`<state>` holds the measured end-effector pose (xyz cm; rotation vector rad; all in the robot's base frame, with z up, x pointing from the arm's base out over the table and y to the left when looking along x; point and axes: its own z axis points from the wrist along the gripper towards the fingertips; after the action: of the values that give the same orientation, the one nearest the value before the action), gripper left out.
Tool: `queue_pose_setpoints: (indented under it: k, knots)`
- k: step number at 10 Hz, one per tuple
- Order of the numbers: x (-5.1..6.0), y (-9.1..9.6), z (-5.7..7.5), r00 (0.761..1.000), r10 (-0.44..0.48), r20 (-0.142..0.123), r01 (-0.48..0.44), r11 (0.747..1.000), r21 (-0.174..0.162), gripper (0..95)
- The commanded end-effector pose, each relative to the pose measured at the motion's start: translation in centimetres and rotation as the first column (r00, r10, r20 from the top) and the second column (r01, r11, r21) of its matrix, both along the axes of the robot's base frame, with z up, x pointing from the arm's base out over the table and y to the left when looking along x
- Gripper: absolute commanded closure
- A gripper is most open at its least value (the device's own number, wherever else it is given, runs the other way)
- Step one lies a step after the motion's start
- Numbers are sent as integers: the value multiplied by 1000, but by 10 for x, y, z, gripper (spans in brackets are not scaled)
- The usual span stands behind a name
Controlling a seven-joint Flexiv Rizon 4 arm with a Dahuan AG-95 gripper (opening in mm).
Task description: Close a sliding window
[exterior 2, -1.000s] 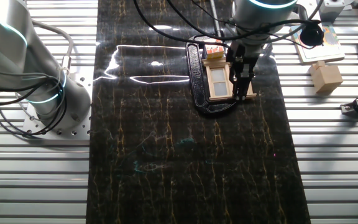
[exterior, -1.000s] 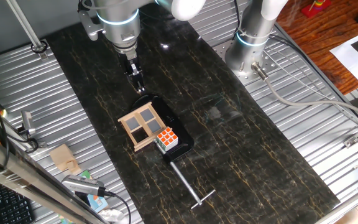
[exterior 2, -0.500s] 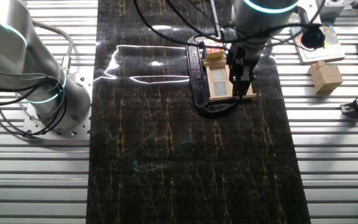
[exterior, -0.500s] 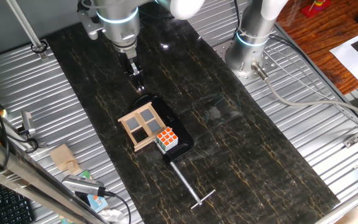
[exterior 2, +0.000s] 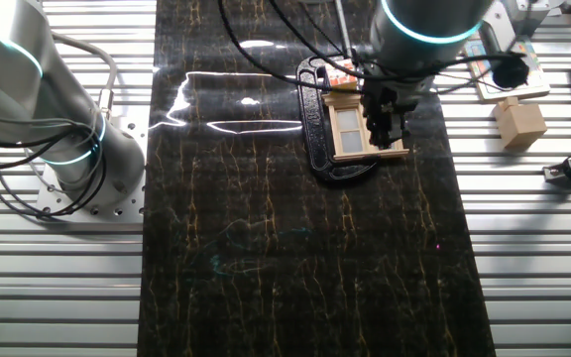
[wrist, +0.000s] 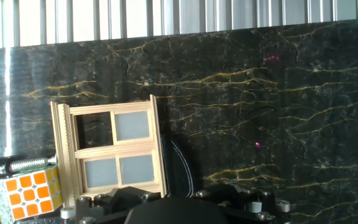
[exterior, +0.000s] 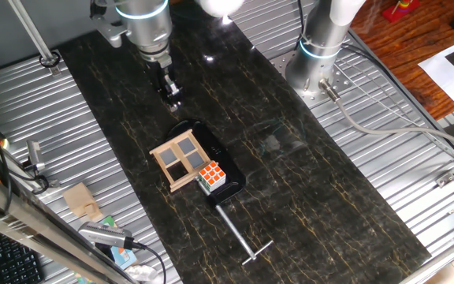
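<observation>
The sliding window is a small tan wooden frame with cross bars and four panes, lying on a black clamp base in the middle of the dark marble table. It also shows in the other fixed view and in the hand view. My gripper hangs above the table just beyond the window's far edge, apart from it, fingers partly open and empty. In the other fixed view the gripper overlaps the window's right side. In the hand view only the dark hand body shows, not the fingertips.
A multicoloured Rubik's cube sits on the base against the window's near corner. The clamp's metal screw handle sticks out toward the front. A second arm's base stands at the back right. A wooden block lies off the marble.
The gripper has turned a little. The window and cube have not moved.
</observation>
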<state>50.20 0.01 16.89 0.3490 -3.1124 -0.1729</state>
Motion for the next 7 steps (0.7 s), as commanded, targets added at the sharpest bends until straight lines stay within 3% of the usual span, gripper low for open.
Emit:
queue_pose_setpoints:
  k: [1,3,7]
  knots:
    - [-2,0,1,999,7,-32,-8,1000,-11,950]
    - [-2,0,1,999,4,-53,-5,1000,-17,950]
    - [-2,0,1,998,0,-60,-1,1000,-14,950]
